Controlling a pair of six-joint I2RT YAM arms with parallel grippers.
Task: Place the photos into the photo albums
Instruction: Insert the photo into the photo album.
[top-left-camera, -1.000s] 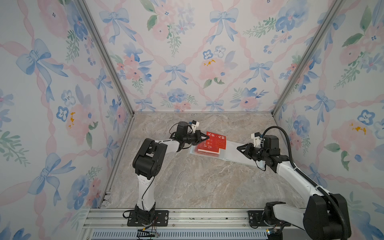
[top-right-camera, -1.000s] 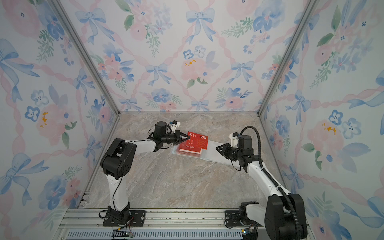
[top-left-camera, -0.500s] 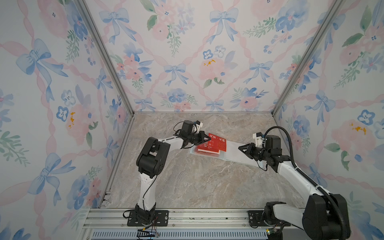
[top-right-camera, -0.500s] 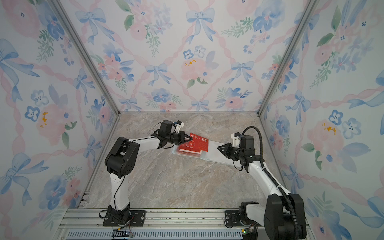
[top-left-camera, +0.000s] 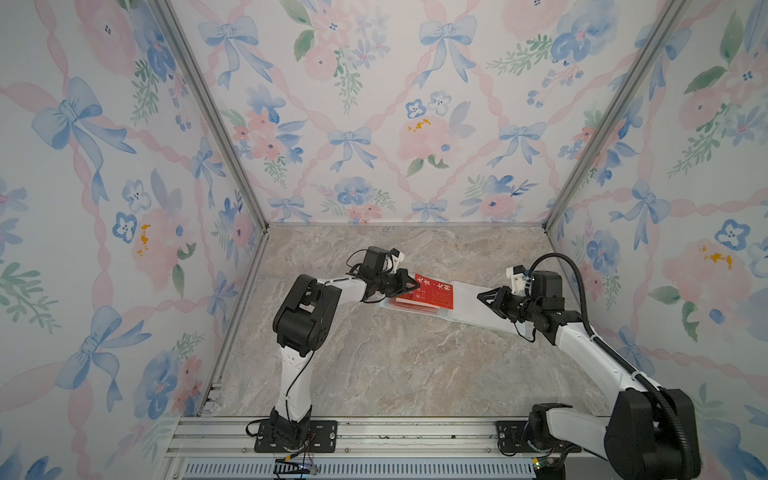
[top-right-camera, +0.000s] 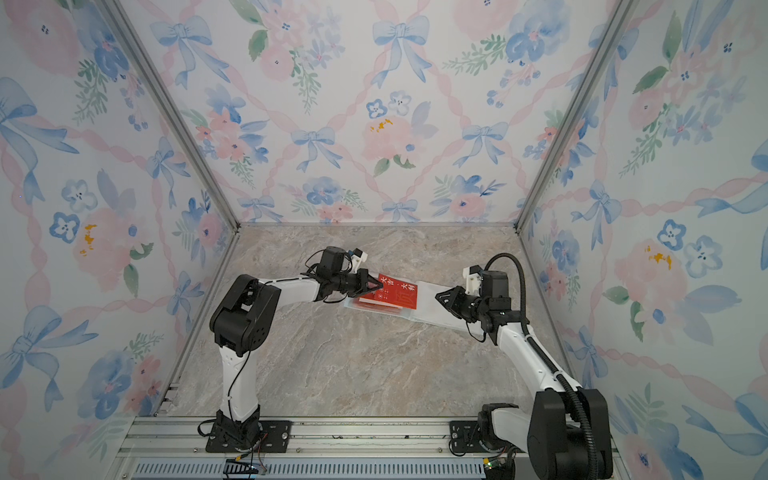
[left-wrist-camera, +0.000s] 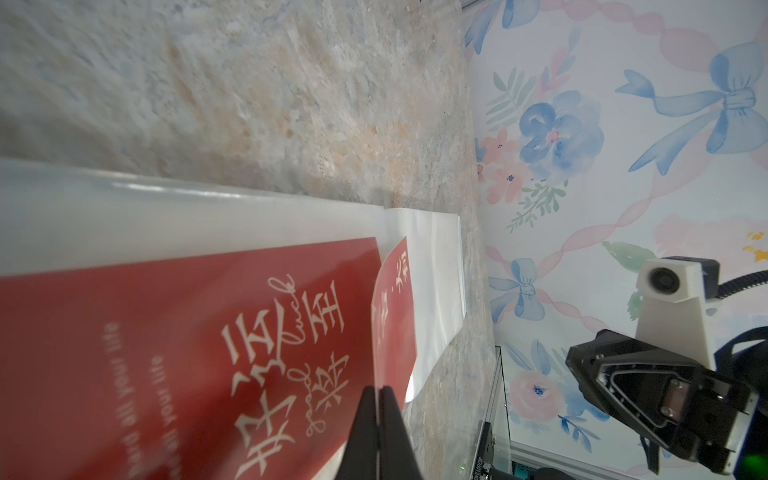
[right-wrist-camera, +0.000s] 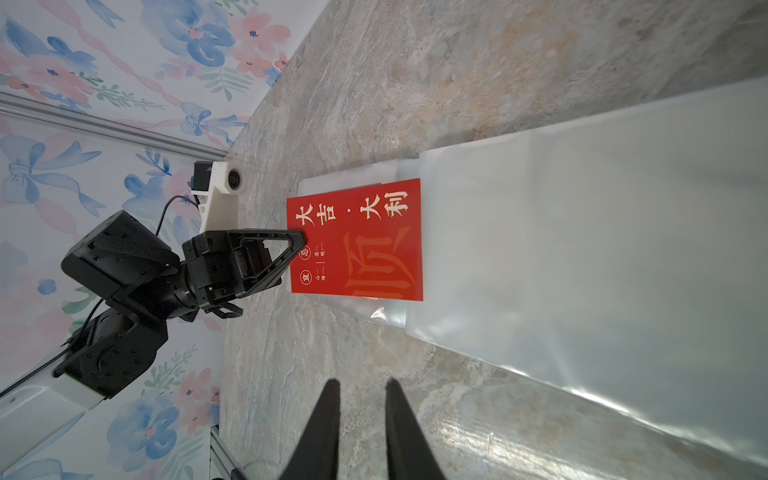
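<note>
The photo album (top-left-camera: 478, 309) (top-right-camera: 434, 307) lies open on the marble floor, its frosted clear sleeve pages (right-wrist-camera: 582, 232) spread flat. Red photos lie on its left page, one of them under a sleeve (left-wrist-camera: 187, 332). My left gripper (top-left-camera: 417, 285) (top-right-camera: 379, 286) (left-wrist-camera: 380, 388) is shut on the left edge of the top red photo (top-left-camera: 434, 291) (top-right-camera: 395, 293) (right-wrist-camera: 361, 241), which has white characters and tilts up from the stack. My right gripper (top-left-camera: 480, 296) (top-right-camera: 438, 297) (right-wrist-camera: 359, 382) hovers over the right page, fingers slightly apart with nothing between them.
Floral walls enclose the marble floor (top-left-camera: 395, 365) on three sides. An aluminium rail (top-left-camera: 374, 436) with both arm bases runs along the front edge. Bare floor lies in front of the album and behind it.
The left wrist moved down a little, still holding the red photo. The right arm has stayed where it was.
</note>
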